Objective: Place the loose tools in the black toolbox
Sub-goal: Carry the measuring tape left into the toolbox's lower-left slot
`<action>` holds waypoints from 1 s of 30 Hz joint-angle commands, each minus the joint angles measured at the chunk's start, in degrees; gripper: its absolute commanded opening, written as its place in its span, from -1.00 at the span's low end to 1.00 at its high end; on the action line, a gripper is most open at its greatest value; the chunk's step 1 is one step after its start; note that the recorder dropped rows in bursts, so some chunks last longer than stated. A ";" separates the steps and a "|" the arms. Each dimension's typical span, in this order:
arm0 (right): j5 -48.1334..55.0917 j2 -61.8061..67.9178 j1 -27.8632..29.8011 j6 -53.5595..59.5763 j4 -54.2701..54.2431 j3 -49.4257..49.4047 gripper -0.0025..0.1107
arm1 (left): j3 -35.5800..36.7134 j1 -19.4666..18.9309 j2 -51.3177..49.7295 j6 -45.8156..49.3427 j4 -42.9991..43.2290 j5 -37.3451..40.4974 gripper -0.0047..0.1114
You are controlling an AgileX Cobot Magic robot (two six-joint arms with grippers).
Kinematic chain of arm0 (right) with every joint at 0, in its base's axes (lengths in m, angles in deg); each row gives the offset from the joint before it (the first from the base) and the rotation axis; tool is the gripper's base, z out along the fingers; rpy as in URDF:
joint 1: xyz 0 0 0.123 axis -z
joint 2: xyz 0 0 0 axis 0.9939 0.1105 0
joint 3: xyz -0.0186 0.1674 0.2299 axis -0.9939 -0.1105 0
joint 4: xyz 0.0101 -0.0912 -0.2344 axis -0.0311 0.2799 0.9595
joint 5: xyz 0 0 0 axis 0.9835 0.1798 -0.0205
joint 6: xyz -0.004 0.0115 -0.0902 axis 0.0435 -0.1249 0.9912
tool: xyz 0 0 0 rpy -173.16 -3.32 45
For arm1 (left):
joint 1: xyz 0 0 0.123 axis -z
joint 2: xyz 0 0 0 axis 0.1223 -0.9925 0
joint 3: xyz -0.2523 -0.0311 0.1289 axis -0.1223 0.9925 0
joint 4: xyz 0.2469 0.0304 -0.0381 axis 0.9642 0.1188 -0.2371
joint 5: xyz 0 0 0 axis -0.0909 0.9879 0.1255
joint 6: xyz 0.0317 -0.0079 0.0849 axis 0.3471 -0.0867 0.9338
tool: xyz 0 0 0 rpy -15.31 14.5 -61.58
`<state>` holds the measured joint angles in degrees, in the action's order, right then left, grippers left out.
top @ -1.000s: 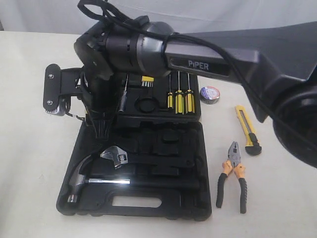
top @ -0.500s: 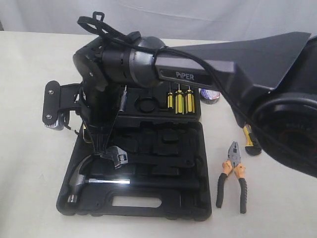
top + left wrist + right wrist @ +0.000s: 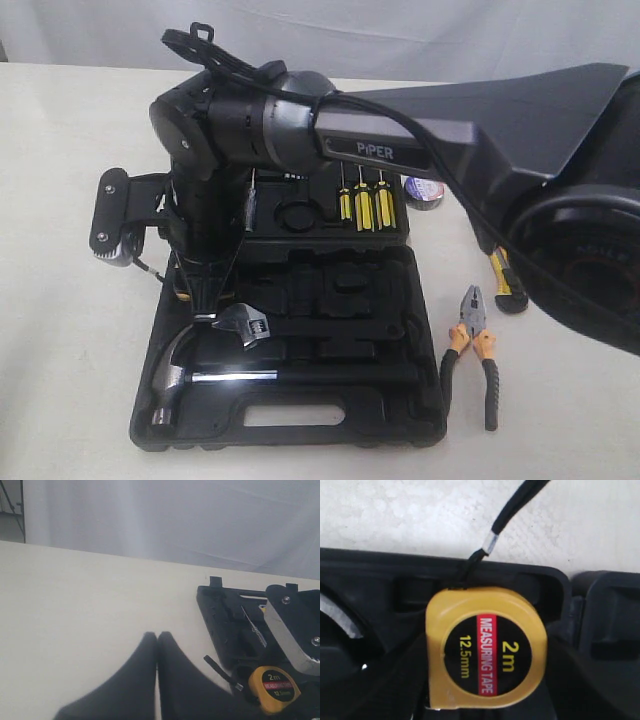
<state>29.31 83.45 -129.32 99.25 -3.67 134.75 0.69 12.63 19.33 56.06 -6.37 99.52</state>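
1. Step in hand: stowing the 1st loose tool. The right gripper (image 3: 204, 296) reaches across and is clamped on the sides of the yellow tape measure (image 3: 487, 647). It holds it over a moulded pocket at the black toolbox's (image 3: 420, 330) left edge (ext. view). Can't tell if the tape measure is seated yet.
2. Left gripper (image 3: 157, 638): fingers pressed together, nothing in them, parked above the table beside the toolbox.
3. Next move (judgement): lower the tape measure square into the pocket and let go. Its strap (image 3: 515, 510) hangs out over the toolbox rim and could snag.
4. In the toolbox: hammer (image 3: 200, 375) and wrench (image 3: 245, 325) in the base, screwdrivers (image 3: 362, 205) in the lid half.
5. Still outside, all right of the toolbox: pliers (image 3: 470, 350), utility knife (image 3: 507, 285) (partly hidden by the arm), and tape roll (image 3: 422, 190) at its far right corner.
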 commanded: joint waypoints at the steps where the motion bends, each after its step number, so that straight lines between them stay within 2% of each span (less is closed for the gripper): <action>1: 3.47 0.41 0.21 -1.49 -0.51 -0.18 0.14 | -0.30 0.33 -0.23 -0.07 0.02 -0.04 -0.92; 6: 3.92 0.30 0.21 -4.25 -0.51 -0.18 0.25 | -0.30 0.33 -0.23 -0.07 0.02 -0.04 -0.92; 16: 3.78 -4.10 0.21 -7.66 -0.51 0.07 0.25 | -0.30 0.33 -0.23 -0.07 0.02 -0.04 -0.92; 20: 4.34 -5.31 0.21 -14.12 -0.51 2.66 0.21 | -0.30 0.33 -0.23 -0.07 0.14 -0.03 -0.92; 22: 4.34 -5.45 0.21 -16.50 -0.51 4.24 -0.02 | -0.30 0.33 -0.23 -0.07 0.14 -0.03 -0.92; 27: 3.77 -5.31 0.21 -22.03 -0.51 5.10 -0.92 | -0.30 0.33 -0.23 -0.07 0.14 -0.03 -0.92; 30: 3.90 -4.26 0.21 -25.77 -0.51 5.10 -0.96 | -0.30 0.33 -0.23 -0.07 0.14 -0.03 -0.92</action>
<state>33.26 78.51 -129.32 77.19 -4.18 139.41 0.69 12.63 19.33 56.06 -6.37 99.52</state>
